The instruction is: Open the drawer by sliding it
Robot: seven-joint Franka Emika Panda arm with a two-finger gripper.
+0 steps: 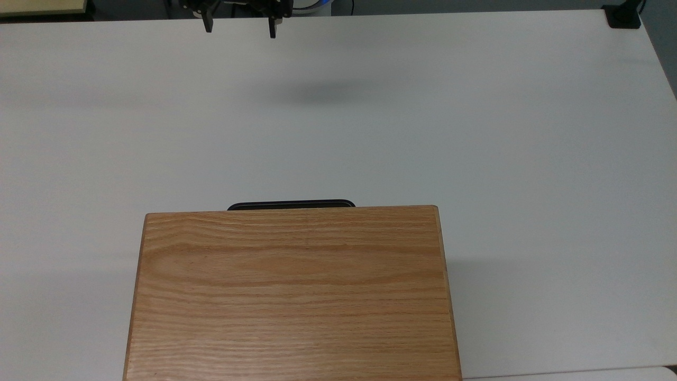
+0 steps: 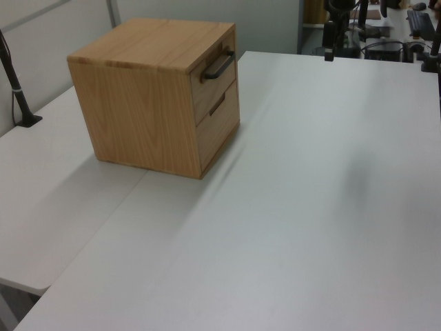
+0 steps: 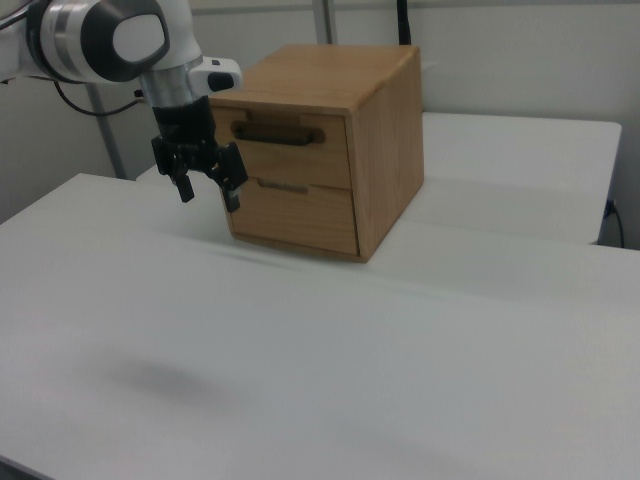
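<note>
A light oak cabinet (image 1: 293, 296) is sitting on a white table (image 1: 529, 159), filling the lower centre of the top view and running off the bottom edge of that frame. From above, only the cabinet's flat grained top is showing; the drawer fronts are hidden beneath it, and just a thin strip of the black bar handle (image 1: 291, 205) is peeking out past the top's far edge.

In the left view the cabinet is standing in the upper left of the frame, showing two stacked fronts. The upper one is the drawer (image 2: 215, 79), lying flush with the cabinet face and not pulled out. Its handle is jutting out near the top edge. The lower front (image 2: 219, 124) carries a smaller dark pull that is hard to make out.

The gripper (image 1: 239, 24) is hanging at the very top edge of the top view, left of centre, with its body cut off by the frame — only the two dark fingers (image 1: 208, 24) are pointing down, spread apart with nothing between them. It is well apart from the cabinet. In the right view the gripper is appearing in the upper left, overlapping the cabinet's left edge, with the white and grey arm (image 3: 110, 40) reaching in from the corner. In the left view the arm is only a dark shape among clutter at the upper right, too indistinct to read.
</note>
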